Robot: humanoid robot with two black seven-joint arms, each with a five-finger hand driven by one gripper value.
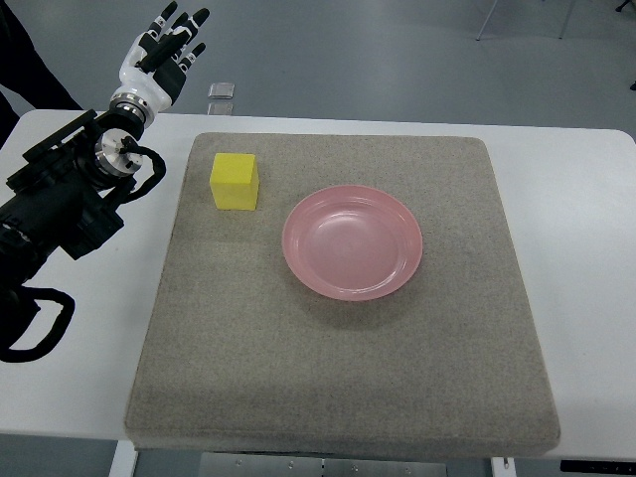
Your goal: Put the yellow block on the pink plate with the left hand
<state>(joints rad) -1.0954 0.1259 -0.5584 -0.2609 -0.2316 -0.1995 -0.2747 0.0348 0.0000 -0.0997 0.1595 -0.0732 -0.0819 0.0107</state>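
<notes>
A yellow block (236,181) rests on the grey mat (338,397), toward its far left corner. To the block's right, near the mat's middle, lies an empty pink plate (353,241). My left hand (167,45) hovers beyond the table's far left edge, up and to the left of the block, with its fingers spread and holding nothing. Its black arm comes in from the left edge of the picture. The right arm does not show.
The mat covers most of a white table (576,219). A small grey object (221,91) sits at the table's far edge, just right of my left hand. Grey floor lies beyond, with chair legs (492,20) at the top right.
</notes>
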